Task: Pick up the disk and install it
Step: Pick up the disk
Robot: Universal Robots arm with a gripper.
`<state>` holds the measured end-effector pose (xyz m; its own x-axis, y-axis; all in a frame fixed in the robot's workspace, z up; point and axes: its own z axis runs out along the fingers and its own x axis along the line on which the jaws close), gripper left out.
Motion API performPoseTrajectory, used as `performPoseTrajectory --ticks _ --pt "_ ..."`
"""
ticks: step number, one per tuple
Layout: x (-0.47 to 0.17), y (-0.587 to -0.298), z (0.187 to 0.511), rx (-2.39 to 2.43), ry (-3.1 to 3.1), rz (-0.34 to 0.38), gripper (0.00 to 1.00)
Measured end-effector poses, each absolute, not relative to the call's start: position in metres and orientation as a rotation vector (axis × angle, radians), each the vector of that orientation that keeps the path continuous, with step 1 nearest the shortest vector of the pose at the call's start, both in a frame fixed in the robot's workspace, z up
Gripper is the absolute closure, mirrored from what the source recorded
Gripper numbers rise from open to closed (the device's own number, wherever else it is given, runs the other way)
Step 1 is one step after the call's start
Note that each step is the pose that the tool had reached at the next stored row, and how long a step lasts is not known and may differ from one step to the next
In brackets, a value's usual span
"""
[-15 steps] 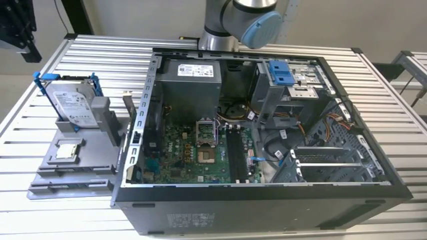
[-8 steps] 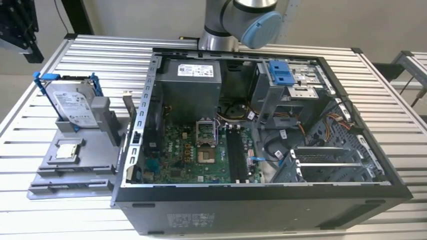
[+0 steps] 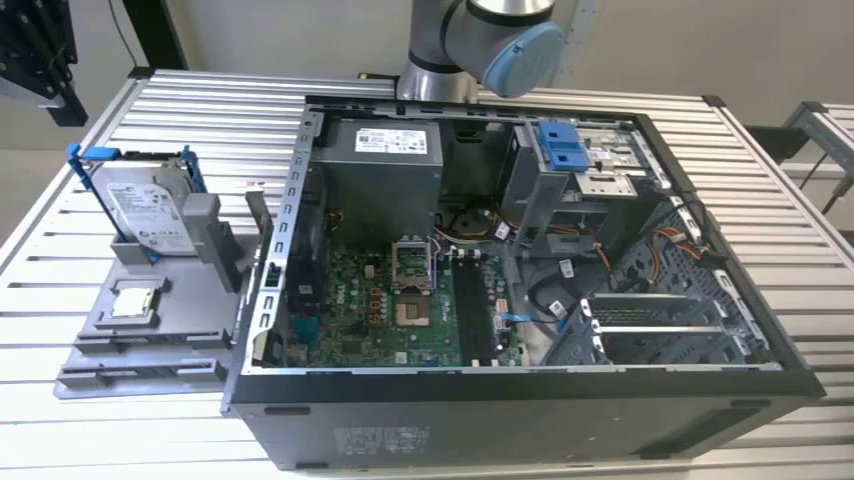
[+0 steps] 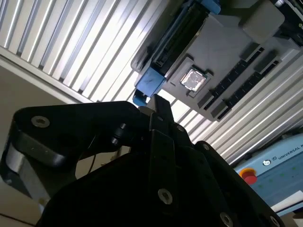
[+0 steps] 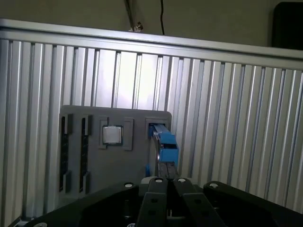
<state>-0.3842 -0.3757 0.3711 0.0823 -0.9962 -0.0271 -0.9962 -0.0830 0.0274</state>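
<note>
The disk point(image 3: 140, 205) stands on edge in a grey holder point(image 3: 160, 345) at the exterior view's left, silver with a white label and blue rails. In both wrist views I see it edge-on, with its blue rail end point(image 5: 165, 144) point(image 4: 150, 82) facing the camera. My black gripper point(image 5: 165, 182) point(image 4: 158, 106) hangs well away from the disk, lined up with its edge. The fingers rest together with nothing between them.
An open computer case point(image 3: 747, 330) lies on the slatted aluminium table point(image 3: 200, 110), with a bright-blue latch point(image 3: 563, 145) on its drive bay. A small silver chip point(image 3: 134, 300) point(image 5: 112, 135) point(image 4: 194, 79) sits in the holder beside the disk. The arm's base point(image 3: 467, 50) stands behind the case.
</note>
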Motion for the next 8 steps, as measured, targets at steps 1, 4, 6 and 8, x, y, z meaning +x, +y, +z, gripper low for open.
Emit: performPoseTrajectory --ticks 1,4,6,8 --pt "-0.3842 -0.3757 0.3711 2.31 -2.126 -0.06 1.0" --pt "-0.3842 -0.3757 0.3711 2.31 -2.126 -0.06 0.0" --pt "-0.3842 -0.3757 0.3711 2.31 -2.126 -0.06 0.0" --pt "-0.3842 -0.3757 0.3711 2.31 -2.126 -0.06 0.0"
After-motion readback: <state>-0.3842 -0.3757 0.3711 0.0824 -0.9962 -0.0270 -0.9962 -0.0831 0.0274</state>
